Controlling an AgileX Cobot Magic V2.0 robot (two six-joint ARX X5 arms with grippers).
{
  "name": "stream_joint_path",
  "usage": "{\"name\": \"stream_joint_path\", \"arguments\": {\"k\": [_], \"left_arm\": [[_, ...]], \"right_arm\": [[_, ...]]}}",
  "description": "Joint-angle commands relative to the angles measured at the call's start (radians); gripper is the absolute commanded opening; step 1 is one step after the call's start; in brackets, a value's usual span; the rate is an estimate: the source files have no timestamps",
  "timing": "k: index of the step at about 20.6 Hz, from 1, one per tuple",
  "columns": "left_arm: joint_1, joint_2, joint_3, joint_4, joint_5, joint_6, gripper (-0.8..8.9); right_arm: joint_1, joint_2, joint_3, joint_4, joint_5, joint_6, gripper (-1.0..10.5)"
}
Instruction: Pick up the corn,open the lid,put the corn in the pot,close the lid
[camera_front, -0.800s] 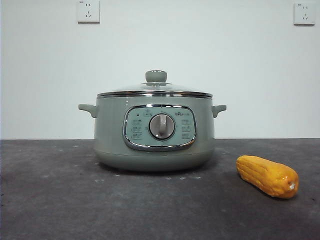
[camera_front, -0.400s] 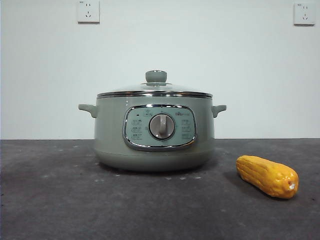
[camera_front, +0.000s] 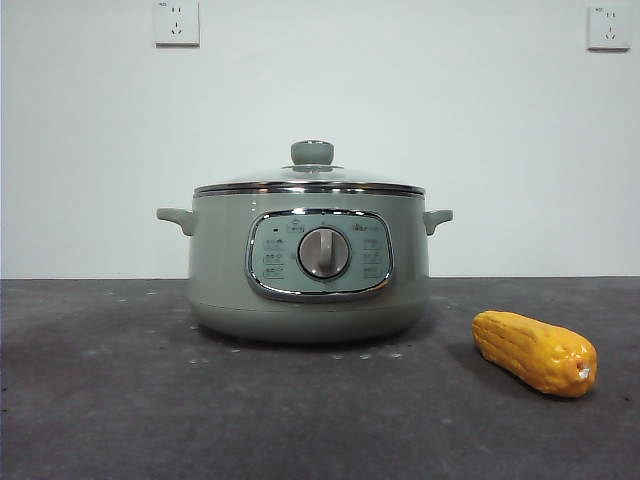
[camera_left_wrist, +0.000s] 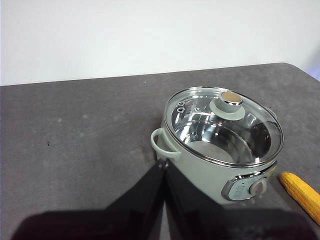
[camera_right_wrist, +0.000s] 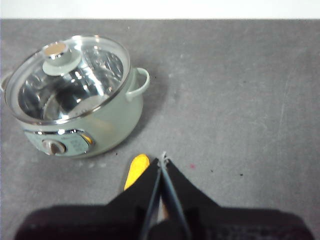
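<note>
**Mia:** Has the robot started yet?

**Ben:** Not that I can see. The corn cob (camera_front: 535, 352) lies on the dark table (camera_front: 100, 400), near the front and off to the right of the green pot (camera_front: 310, 260). It is not touching the pot. Nothing holds it.

**Mia:** And the lid?

**Ben:** The glass lid (camera_left_wrist: 225, 127) sits flat on the pot, with its green knob (camera_front: 312, 153) on top. Through the glass the pot looks like it has no food inside.

**Mia:** Where are the claws?

**Ben:** The right gripper (camera_right_wrist: 161, 165) hangs above the table, close over the corn. Its two black jaws are pressed together and grip nothing. The left gripper (camera_left_wrist: 164, 167) is up high on the pot's left side, by the little side handle (camera_left_wrist: 161, 145). Its jaws are pressed together too, with nothing in them.

**Mia:** So what is left to do?

**Ben:** All of it, I think. Grab the corn, lift the lid, drop the corn in, put the lid back. The right claw must spread its jaws first.
</note>
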Motion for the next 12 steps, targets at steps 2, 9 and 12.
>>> {"name": "stream_joint_path", "arguments": {"k": [2,9,12], "left_arm": [[0.002,0.000,0.002,0.000,0.005,0.011,0.06],[0.002,0.005,0.002,0.001,0.023,0.011,5.69],[0.002,0.010,0.002,0.001,0.023,0.011,5.69]], "right_arm": [[0.000,0.006,0.005,-0.001,-0.004,-0.014,0.2],[0.000,0.006,0.006,-0.002,-0.028,-0.012,5.4],[0.000,0.025,0.006,-0.003,-0.064,-0.003,5.4]]}}
